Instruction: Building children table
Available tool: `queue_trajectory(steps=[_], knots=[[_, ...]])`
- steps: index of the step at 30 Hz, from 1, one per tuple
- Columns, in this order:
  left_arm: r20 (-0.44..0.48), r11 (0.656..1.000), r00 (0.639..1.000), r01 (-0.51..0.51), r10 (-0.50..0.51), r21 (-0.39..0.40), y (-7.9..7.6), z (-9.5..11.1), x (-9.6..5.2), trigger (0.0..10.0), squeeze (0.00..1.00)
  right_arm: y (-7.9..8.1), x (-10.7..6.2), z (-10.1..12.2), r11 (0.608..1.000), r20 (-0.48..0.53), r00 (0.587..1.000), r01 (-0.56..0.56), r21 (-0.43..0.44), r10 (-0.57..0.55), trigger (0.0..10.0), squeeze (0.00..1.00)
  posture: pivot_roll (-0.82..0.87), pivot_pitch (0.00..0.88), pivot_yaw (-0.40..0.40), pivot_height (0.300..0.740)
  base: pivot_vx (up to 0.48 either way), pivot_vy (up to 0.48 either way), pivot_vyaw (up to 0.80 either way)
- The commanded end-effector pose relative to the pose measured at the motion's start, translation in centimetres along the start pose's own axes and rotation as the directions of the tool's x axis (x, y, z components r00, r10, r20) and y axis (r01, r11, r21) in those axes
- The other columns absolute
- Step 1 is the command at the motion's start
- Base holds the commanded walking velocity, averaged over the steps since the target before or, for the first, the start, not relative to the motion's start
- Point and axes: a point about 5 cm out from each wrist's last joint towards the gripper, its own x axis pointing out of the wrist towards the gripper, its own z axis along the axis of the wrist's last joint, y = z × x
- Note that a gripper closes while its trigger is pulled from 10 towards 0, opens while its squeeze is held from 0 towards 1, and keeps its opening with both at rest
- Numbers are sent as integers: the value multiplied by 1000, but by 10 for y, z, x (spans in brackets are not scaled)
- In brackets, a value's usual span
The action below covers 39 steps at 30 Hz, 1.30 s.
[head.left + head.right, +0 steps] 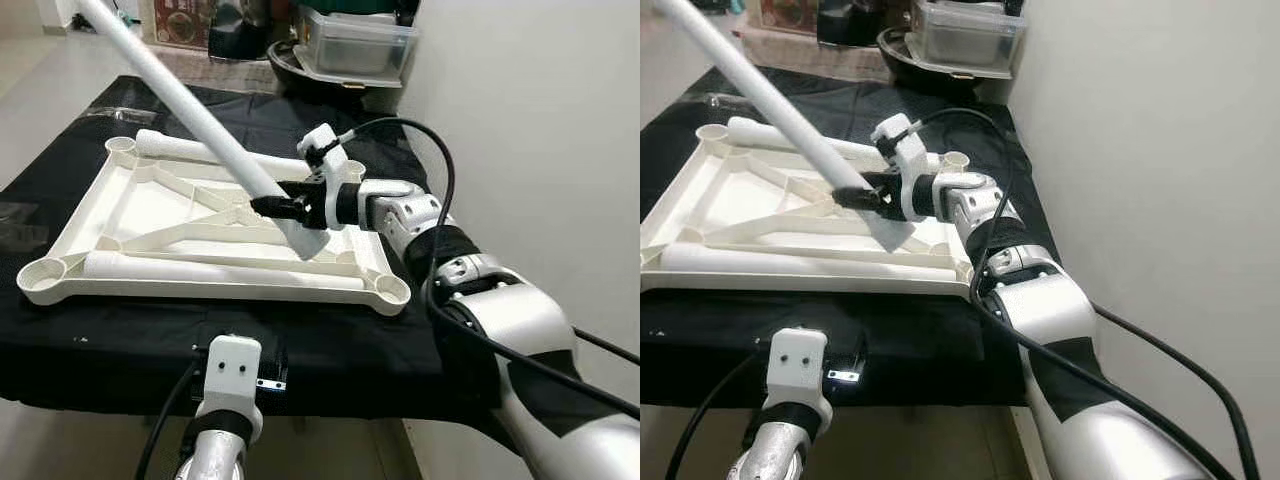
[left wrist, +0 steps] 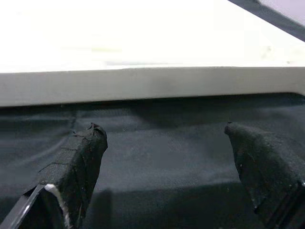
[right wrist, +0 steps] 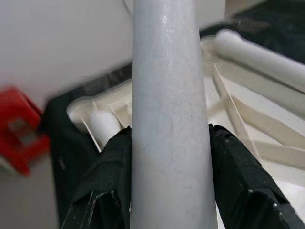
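**Right gripper lifts a table leg over the upturned tabletop**

No brand or writing can be read anywhere. The right gripper (image 1: 268, 206) reaches in from 3 o'clock, forearm level, its black fingers (image 3: 107, 171) pinching a white table leg (image 1: 190, 110) near its lower end. The leg slants up toward 10 o'clock above the white tabletop (image 1: 90, 215), which lies underside-up on a black cloth (image 1: 330, 350). Two more legs (image 1: 190, 266) lie inside the frame. The left gripper (image 2: 162, 143) hovers at 6 o'clock, fingers spread, facing the tabletop's near edge.
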Motion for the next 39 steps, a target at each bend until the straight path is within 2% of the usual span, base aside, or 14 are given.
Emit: queue_trajectory(steps=[1, 2, 3, 4, 6, 7, 9, 14, 18, 22, 24, 29, 37, 39], knots=[[51, 1000, 999, -5, 6, -21, -1, 7, 7, 10000, 0, -2, -3, 3, 994, 99, 995, 13, 106, -23, 0, 0, 180, 0, -160, 740, 0, 0, 0], [94, 999, 995, -27, 25, 21, 9, 13, 14, 10000, 0, -5, -4, -2, 984, 135, 989, 33, 174, -57, 0, 0, 182, 0, -155, 740, 0, 0, 0], [94, 999, 995, -27, 25, 21, 9, 13, 14, 10000, 0, -5, -4, -2, 984, 135, 989, 33, 174, -57, 0, 0, 182, 0, -155, 740, 0, 0, 0], [122, 998, 992, -44, 37, 48, 16, 17, 19, 10000, 0, -7, -6, -5, 975, 151, 985, 48, 215, -82, 0, 0, 182, 0, -155, 740, 0, 0, 0], [180, 990, 982, -74, 52, 119, 30, 25, 29, 10000, 0, -13, -9, -16, 937, 181, 971, 88, 337, -156, 0, 0, 183, 0, -146, 740, 0, 0, 0], [180, 990, 982, -74, 52, 119, 30, 25, 29, 10000, 0, -13, -9, -16, 937, 181, 971, 88, 337, -156, 0, 0, 183, 0, -146, 740, 0, 0, 0], [225, 981, 973, -94, 54, 171, 39, 31, 36, 10000, 0, -16, -10, -27, 898, 182, 960, 118, 425, -212, 0, 0, 179, 0, -138, 740, 0, 0, 0], [264, 968, 962, -127, 68, 216, 51, 35, 47, 10000, 0, -15, -8, -43, 829, 191, 944, 126, 545, -269, 0, 0, 181, 0, -137, 740, 0, 0, 0], [269, 966, 961, -127, 63, 224, 52, 35, 48, 10000, 0, -14, -7, -44, 823, 196, 943, 119, 555, -268, 0, 0, 177, 0, -132, 740, 0, 0, 0], [272, 968, 962, -97, 31, 232, 48, 34, 48, 10000, 0, -13, -6, -45, 775, 214, 924, 123, 620, -318, 0, 0, 178, 0, -128, 740, 0, 0, 0], [272, 968, 962, -97, 31, 232, 48, 34, 48, 10000, 0, -13, -6, -45, 775, 214, 924, 123, 620, -318, 0, 0, 178, 0, -128, 740, 0, 0, 0], [275, 963, 962, -67, -7, 259, 40, 27, 46, 10000, 0, -12, -3, -58, 695, 171, 906, 166, 700, -388, 0, 0, 183, 0, -133, 740, 0, 0, 0], [279, 962, 960, -50, -28, 268, 36, 26, 47, 10000, 0, -10, -2, -59, 669, 172, 901, 157, 726, -398, 0, 0, 181, 0, -131, 740, 0, 0, 0], [280, 959, 958, -17, -66, 284, 30, 25, 47, 10000, 0, -6, 0, -60, 667, 175, 904, 147, 731, -390, 0, 0, 178, 0, -129, 740, 0, 0, 0]])
